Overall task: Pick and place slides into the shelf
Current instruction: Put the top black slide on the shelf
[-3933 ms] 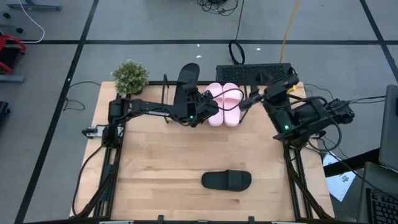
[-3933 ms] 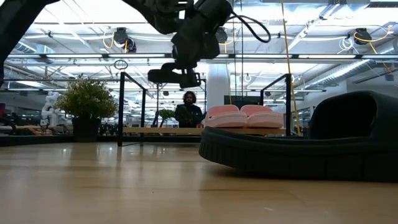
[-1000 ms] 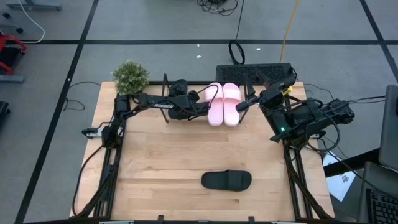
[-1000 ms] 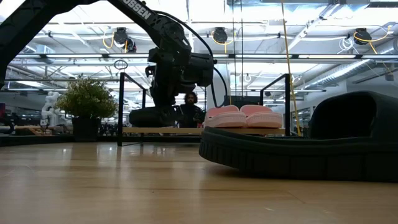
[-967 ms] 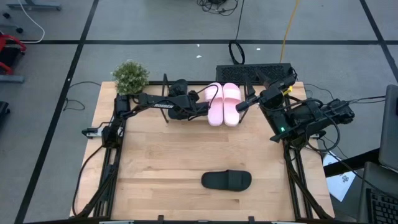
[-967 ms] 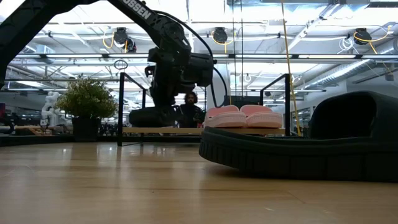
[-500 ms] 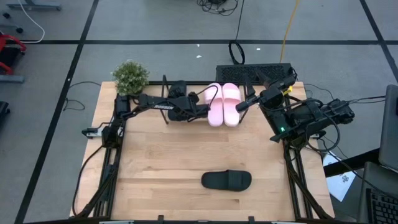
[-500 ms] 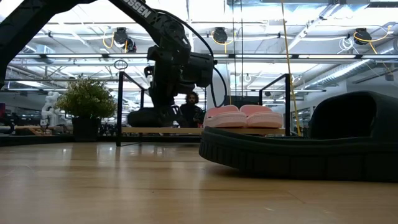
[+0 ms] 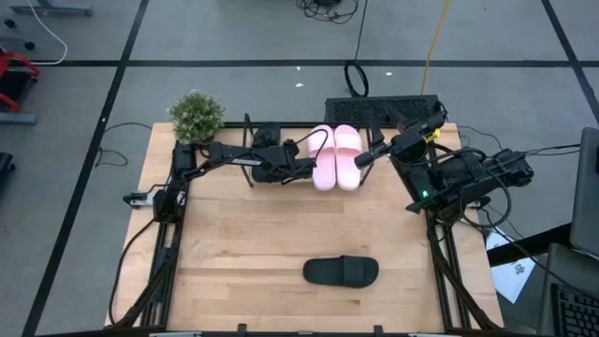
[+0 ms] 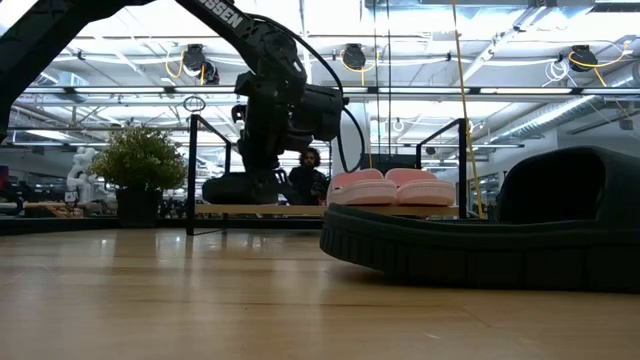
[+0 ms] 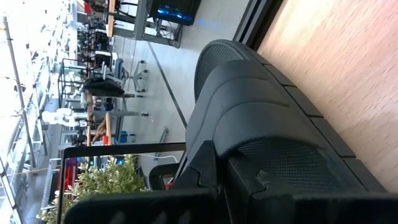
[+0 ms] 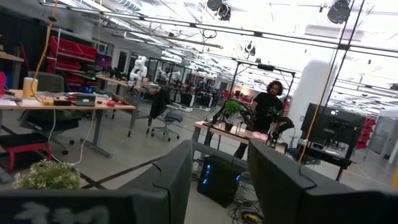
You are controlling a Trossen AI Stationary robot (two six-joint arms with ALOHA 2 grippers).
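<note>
The shelf (image 10: 300, 210) stands at the table's far edge. Two pink slides (image 9: 335, 155) lie side by side on its board. To their left a black slide (image 10: 235, 188) sits on the same board, with my left gripper (image 10: 262, 160) shut on it; in the high view the arm (image 9: 273, 154) covers most of that slide. A second black slide (image 9: 341, 271) lies flat on the tabletop near the front edge. My right gripper (image 12: 217, 168) hangs raised at the table's right, open, with nothing between its fingers. My left gripper pinches the black slide's wide strap (image 11: 261, 155) between its two fingers (image 11: 205, 180). It comes slanting down from the table's left side. The slide lies level with its sole on the shelf's board (image 11: 336, 74).
A potted plant (image 9: 197, 114) stands at the table's far left corner beside the shelf. A large black object stands behind the shelf. A person (image 10: 308, 175) stands in the room beyond. Bare tabletop (image 9: 253, 234) lies between the shelf and the near slide.
Some seconds ago my left gripper held the black slide tilted up above the shelf; it has since come down with it, and the slide now lies level on the board. Within the last second nothing has visibly moved.
</note>
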